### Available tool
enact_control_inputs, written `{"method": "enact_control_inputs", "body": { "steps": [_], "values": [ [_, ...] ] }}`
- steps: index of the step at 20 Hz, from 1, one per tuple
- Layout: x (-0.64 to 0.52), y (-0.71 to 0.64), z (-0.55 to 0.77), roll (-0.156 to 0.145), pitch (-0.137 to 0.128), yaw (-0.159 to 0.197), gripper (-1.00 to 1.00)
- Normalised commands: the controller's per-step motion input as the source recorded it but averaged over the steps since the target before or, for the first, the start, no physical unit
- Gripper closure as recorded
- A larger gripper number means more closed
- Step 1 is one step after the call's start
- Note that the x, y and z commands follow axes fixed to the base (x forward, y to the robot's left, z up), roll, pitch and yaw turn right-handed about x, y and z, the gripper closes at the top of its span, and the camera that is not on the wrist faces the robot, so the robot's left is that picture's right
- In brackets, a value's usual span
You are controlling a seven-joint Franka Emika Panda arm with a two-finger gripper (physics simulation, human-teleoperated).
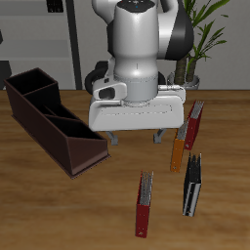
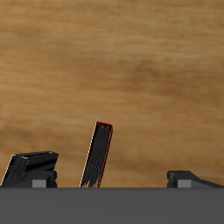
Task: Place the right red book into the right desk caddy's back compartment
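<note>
The right red book (image 1: 144,203), slim and bright red with a pale grey strip, stands upright near the table's front edge. The right desk caddy (image 1: 49,133), a long dark maroon open-top box with dividers, stands apart from it, farther back and to the side. My gripper (image 1: 136,140) hangs open above bare table between the caddy and the books, holding nothing. In the wrist view the gripper (image 2: 114,181) shows its fingertips (image 2: 188,179) wide apart. A slim dark book with a red edge (image 2: 98,156) shows between them; I cannot tell for sure which book it is.
A black book (image 1: 191,186) stands beside the red one and appears as a black book (image 2: 31,166) in the wrist view. An orange book (image 1: 177,151) and a darker red book (image 1: 193,125) stand farther back. A potted plant (image 1: 200,39) stands behind.
</note>
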Motion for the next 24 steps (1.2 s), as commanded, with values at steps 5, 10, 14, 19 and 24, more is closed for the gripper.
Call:
{"method": "enact_control_inputs", "body": {
  "steps": [5, 10, 14, 19, 24],
  "values": [
    [-0.04, -0.04, -0.21, -0.010, 0.012, 0.001, -1.00],
    [-0.01, -0.04, -0.09, -0.019, 0.000, -0.016, -1.00],
    [0.06, -0.10, -0.10, -0.005, -0.008, 0.009, -1.00],
    [0.06, -0.12, -0.16, -0.030, 0.024, -0.015, -1.00],
    [0.01, -0.01, -0.13, 0.012, 0.019, -0.018, -1.00]
  ]
}}
